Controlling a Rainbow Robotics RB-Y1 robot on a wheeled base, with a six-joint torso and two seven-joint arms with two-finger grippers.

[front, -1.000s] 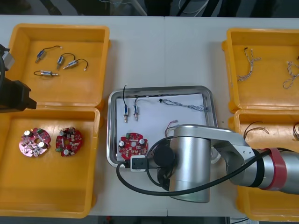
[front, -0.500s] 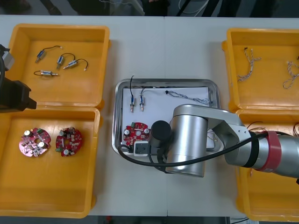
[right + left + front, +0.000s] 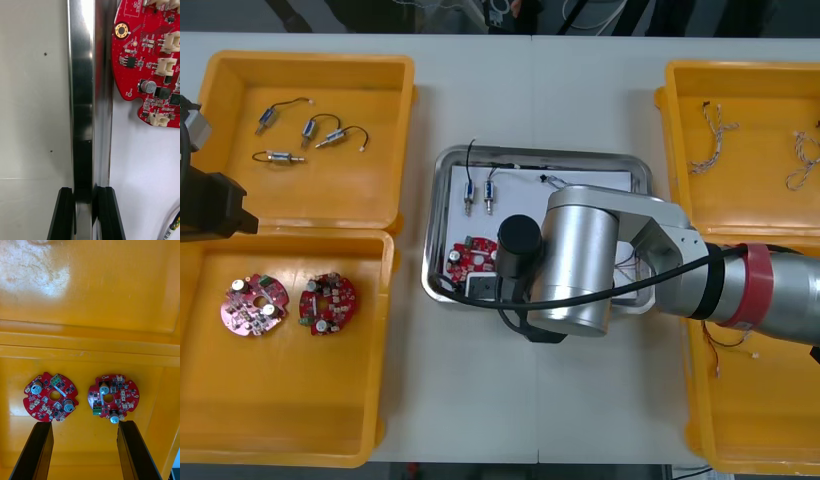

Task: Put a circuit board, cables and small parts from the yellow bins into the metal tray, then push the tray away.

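Right gripper point(image 3: 85, 215) is clamped on the thin, shiny rim of the metal tray point(image 3: 83, 93), one black finger outside over the pale table point(image 3: 33, 93), the other inside. Ahead of the inner finger, a round red circuit board point(image 3: 152, 56) studded with small white connectors lies flat on the tray's smooth white floor. Left gripper point(image 3: 84, 452) hangs spread wide above two scalloped red boards point(image 3: 50, 396) in a glossy yellow bin point(image 3: 90, 296)
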